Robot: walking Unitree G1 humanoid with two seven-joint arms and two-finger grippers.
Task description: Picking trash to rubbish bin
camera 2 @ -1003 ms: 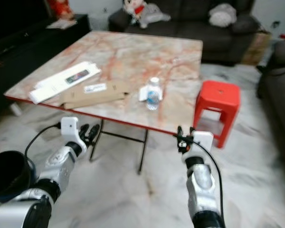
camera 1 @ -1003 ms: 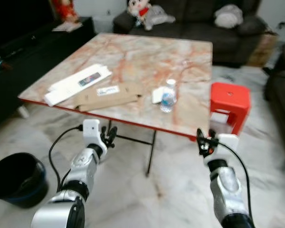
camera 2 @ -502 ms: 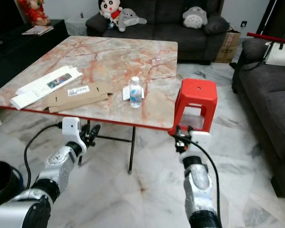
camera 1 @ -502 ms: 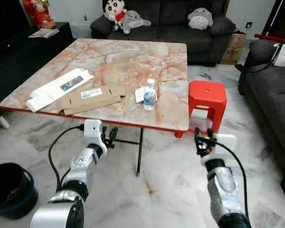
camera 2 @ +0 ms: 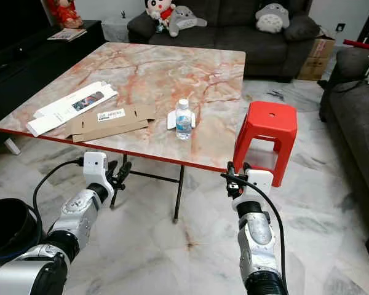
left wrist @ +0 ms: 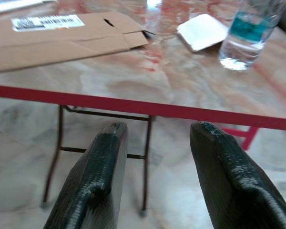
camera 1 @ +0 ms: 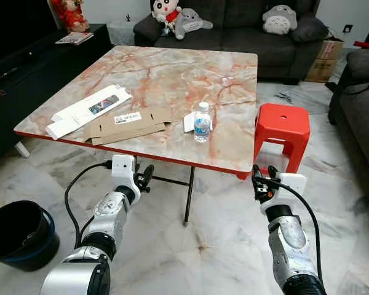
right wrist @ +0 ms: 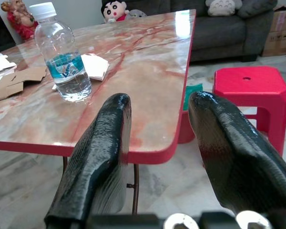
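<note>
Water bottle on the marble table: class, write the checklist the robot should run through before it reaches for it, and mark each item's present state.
1. Water bottle upright, cap on: ok.
2. Left gripper open, holding nothing: ok.
3. Right gripper open, holding nothing: ok.
4. Grippers raised above the table edge: not ok, both sit below it.
5. White packet apart from the bottle: cannot tell.
6. Bin on the floor, upright, open: ok.

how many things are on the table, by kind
plastic water bottle: 1
flattened brown cardboard box: 1
long white box: 1
small white packet: 1
total: 4
</note>
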